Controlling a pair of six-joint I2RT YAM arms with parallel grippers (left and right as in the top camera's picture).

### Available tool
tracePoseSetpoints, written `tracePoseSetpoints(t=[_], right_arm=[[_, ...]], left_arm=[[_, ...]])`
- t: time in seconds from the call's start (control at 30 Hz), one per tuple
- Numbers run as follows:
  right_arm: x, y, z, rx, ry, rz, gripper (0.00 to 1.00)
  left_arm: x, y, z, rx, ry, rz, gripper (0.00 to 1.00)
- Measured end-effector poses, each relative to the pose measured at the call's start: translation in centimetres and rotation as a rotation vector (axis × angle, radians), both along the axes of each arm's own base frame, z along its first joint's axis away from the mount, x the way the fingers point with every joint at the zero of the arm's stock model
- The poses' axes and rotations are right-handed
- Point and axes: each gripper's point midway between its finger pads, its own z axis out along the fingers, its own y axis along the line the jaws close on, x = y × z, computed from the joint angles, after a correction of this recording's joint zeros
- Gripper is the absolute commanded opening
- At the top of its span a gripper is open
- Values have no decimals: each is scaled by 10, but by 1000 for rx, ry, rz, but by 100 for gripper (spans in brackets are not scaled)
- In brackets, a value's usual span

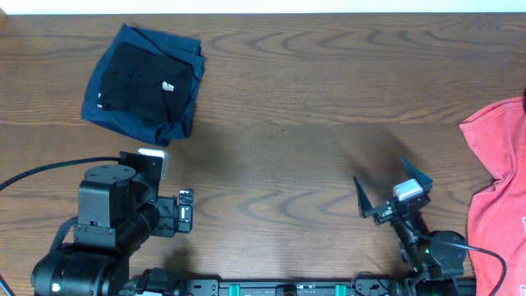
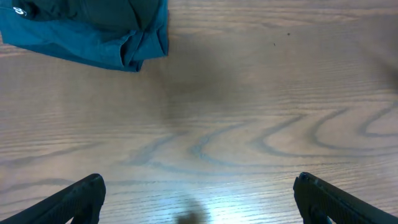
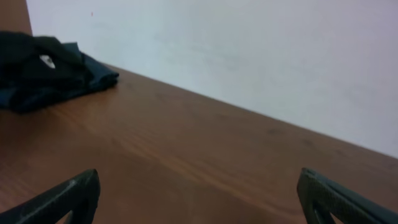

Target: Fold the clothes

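Stretching across all 3 views: brown wood-grain surface (image 1: 312, 99), with a pale wall (image 3: 249, 62) behind it in the right wrist view. Sitting at the near left edge: bulky left arm (image 1: 107, 218), left jaws spread wide, both tips over bare wood in the left wrist view, gripping nothing. Reaching in from the right edge, partly out of frame: coral-red T-shirt (image 1: 501, 189), spread on the wood. Bunched toward the far left corner: navy-blue garment (image 1: 177, 49), edges crumpled, close to the left arm. Lying on top of it, touching: black T-shirt (image 1: 136, 82) in a compact bundle, with 1 small white label (image 1: 167, 85) showing. Standing at the near right, near the red shirt: slimmer right arm (image 1: 415, 238), right jaws likewise wide apart and empty, pointed toward the far wall.
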Motion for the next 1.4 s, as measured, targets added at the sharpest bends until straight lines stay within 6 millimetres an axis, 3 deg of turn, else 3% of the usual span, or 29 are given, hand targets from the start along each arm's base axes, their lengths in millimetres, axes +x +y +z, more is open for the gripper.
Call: tracePoseSetpoints(t=[1.27, 1.4], right_arm=[[0, 0, -6, -2, 22, 0, 99], [0, 0, -6, -2, 22, 0, 99]], left_arm=[[0, 0, 0, 1, 0, 0, 98], [11, 7, 16, 5, -119, 32, 98]])
